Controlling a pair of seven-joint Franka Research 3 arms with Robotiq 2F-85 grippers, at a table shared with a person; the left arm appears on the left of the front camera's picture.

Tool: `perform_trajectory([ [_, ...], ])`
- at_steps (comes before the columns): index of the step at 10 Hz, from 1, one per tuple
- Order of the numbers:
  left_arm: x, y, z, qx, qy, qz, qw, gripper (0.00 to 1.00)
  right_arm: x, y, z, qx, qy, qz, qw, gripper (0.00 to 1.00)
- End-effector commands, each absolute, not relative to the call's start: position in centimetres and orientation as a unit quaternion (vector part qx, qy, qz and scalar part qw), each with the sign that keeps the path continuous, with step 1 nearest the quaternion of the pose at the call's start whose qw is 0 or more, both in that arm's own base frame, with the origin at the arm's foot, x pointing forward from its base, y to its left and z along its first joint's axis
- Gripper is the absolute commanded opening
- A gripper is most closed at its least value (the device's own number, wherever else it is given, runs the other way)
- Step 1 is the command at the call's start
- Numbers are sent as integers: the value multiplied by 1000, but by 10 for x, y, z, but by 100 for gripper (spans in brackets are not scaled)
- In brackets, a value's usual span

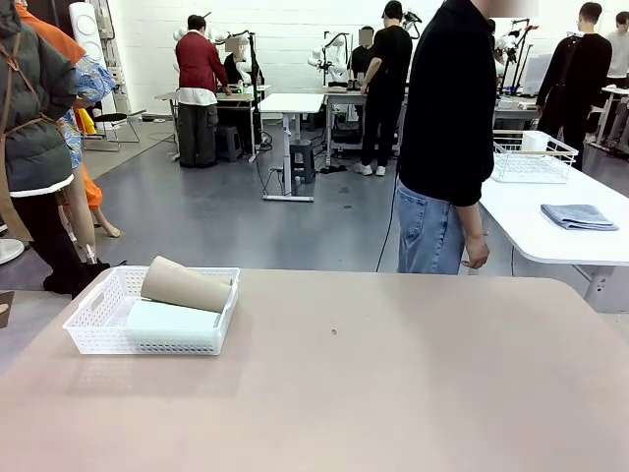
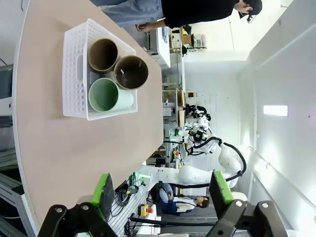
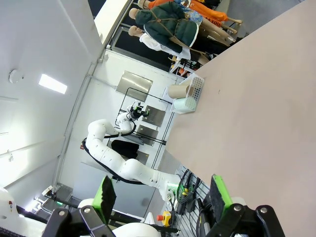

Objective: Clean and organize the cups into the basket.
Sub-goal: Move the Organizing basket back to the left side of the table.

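The white perforated basket (image 1: pixel 90 323) stands at the table's left. A tan-brown cup (image 1: pixel 185 285) lies on its side across the top of it, over a pale mint green cup (image 1: pixel 169 321). In the left wrist view the basket (image 2: pixel 74 74) holds the mint cup (image 2: pixel 104 95) and two tan-brown cups (image 2: pixel 103 54) (image 2: pixel 131 72), their mouths toward the camera. My left gripper (image 2: pixel 162 195) is open and empty, well back from the basket. My right gripper (image 3: pixel 163 197) is open and empty too, far from the basket (image 3: pixel 195 88) with its tan cup (image 3: pixel 176 91) and mint cup (image 3: pixel 183 104).
A person (image 1: pixel 447 138) in black top and jeans stands at the tan table's (image 1: pixel 393 374) far edge, one hand (image 1: pixel 478 252) hanging. Behind to the right, a white table carries a wire basket (image 1: pixel 531 157) and a folded grey cloth (image 1: pixel 578 216).
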State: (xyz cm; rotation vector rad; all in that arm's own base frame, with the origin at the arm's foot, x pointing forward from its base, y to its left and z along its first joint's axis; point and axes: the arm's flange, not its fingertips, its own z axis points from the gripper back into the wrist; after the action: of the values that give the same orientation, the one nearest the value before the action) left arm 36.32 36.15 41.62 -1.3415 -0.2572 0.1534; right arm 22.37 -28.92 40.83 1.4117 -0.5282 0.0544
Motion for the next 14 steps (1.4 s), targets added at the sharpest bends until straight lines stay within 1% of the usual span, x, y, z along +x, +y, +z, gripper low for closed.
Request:
perform_trajectory([
  [1,361,361,420,-613,-120,74,777,100,223,-286,409,639,-237,18,731,100],
  [14,361,361,420,-613,-120,74,777,100,223,-286,409,639,-237,18,731,100],
])
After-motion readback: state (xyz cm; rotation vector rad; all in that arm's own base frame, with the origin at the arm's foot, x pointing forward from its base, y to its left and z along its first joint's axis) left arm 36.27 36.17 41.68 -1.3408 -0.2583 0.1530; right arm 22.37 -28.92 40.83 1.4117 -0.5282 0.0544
